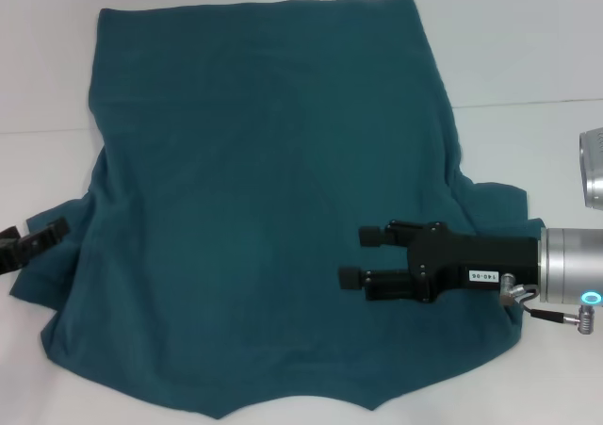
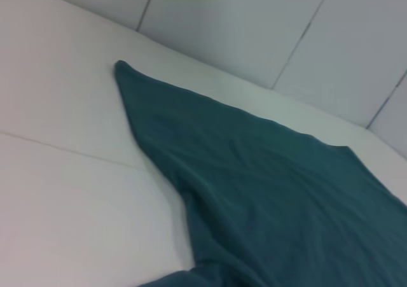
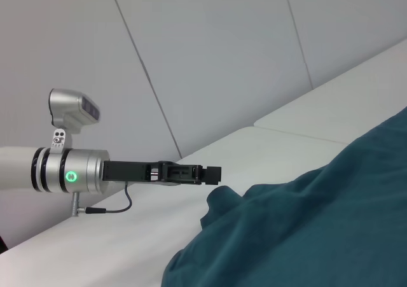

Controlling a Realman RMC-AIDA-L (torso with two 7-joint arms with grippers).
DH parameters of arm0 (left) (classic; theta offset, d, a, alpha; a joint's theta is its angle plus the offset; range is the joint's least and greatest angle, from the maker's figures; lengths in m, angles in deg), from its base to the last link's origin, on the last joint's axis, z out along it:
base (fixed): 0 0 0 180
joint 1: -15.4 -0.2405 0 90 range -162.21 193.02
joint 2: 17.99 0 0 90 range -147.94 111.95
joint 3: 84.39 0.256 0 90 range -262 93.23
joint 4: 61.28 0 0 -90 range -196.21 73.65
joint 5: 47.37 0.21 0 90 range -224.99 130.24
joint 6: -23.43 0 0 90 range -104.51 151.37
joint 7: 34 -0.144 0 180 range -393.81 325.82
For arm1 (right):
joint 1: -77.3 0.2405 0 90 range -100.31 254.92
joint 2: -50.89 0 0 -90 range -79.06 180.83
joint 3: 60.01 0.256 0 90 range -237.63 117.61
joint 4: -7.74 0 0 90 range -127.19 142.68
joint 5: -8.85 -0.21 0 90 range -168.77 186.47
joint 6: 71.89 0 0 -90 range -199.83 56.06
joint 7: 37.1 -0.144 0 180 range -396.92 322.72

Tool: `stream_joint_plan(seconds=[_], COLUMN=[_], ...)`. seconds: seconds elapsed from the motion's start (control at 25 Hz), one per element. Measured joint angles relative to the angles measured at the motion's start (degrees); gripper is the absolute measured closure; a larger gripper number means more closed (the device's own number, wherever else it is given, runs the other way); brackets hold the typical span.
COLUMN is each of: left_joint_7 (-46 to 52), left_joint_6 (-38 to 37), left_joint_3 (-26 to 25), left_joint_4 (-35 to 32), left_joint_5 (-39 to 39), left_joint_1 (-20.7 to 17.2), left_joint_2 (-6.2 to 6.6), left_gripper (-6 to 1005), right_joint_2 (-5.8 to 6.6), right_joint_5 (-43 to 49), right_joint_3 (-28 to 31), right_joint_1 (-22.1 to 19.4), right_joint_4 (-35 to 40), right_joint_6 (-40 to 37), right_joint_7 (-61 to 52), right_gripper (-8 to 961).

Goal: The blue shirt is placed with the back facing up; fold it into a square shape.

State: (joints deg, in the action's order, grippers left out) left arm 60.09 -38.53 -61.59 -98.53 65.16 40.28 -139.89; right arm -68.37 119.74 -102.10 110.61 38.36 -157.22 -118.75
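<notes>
The blue shirt [image 1: 264, 189] lies spread on the white table, plain side up, with the hem at the far end and the sleeves near me. My right gripper [image 1: 361, 255] is open above the shirt's near right part, pointing left, with nothing between its fingers. My left gripper [image 1: 38, 241] sits at the picture's left edge, right beside the shirt's left sleeve. The right wrist view shows that left gripper [image 3: 202, 173] just off the sleeve's edge, with the shirt [image 3: 318, 223] in front. In the left wrist view the shirt, the table and pale wall panels show.
The white table [image 1: 47, 86] runs all around the shirt, with a seam line across it at mid-height. Pale wall panels [image 3: 210, 51] stand behind the table. The right arm's silver wrist [image 1: 570, 269] reaches in from the right edge.
</notes>
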Motion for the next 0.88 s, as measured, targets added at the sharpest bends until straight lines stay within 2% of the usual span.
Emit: stream_joint_plan(seconds=[0.88], left_joint_7=[0.64], left_joint_6=[-0.12], left_joint_3=[1.18], left_joint_4=[0.25], left_joint_5=[3.17], left_joint_1=[0.0], left_joint_2=[-0.42], left_gripper=[126], right_joint_2=[0.01], right_joint_5=[0.03], right_joint_3=[0.46], right_joint_1=[-0.08], right_joint_4=[0.1], right_joint_6=[0.09], right_joint_7=[0.0], right_gripper=[56])
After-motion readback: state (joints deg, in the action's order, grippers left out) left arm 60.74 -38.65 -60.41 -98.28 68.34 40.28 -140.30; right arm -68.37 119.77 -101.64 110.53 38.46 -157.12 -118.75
